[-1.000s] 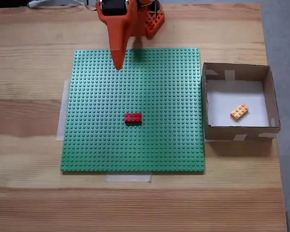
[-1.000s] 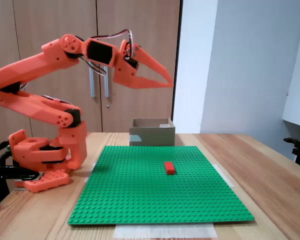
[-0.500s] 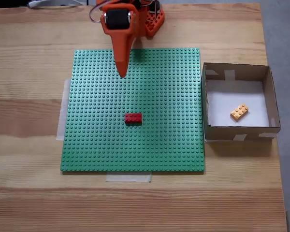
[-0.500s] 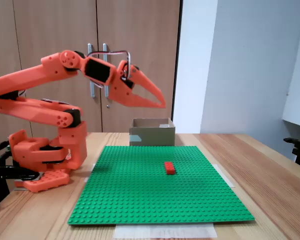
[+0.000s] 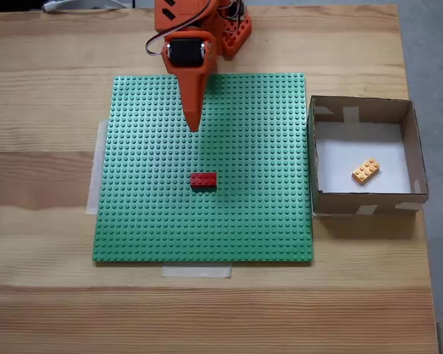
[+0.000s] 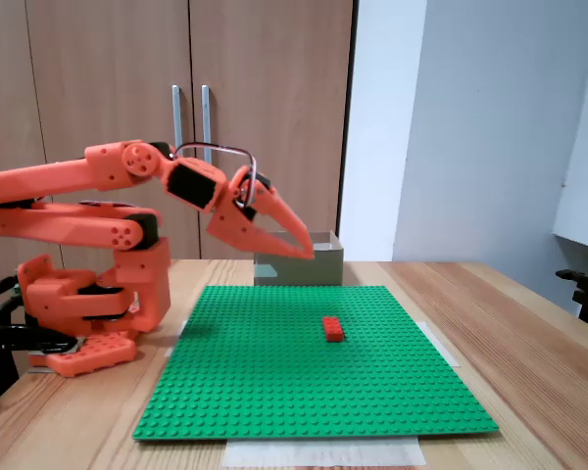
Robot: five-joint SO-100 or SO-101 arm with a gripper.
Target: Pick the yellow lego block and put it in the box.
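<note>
Lowered and reached farther out over green baseplate (image 5: 207, 169) since a second ago. Gripper (image 6: 310, 253) hangs nearly closed, empty, well above red brick (image 5: 203, 179). Yellow lego block (image 5: 365, 170) lies inside box (image 5: 362, 203), beside baseplate's right edge.

Bright, even indoor light; soft shadows, both fixed views sharp.

Gripper (image 6: 306, 251) lower (further forward)

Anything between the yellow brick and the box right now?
Nothing: the yellow brick already lies on the white floor of the box. The gripper hangs above the green baseplate, apart from the red brick.
</note>
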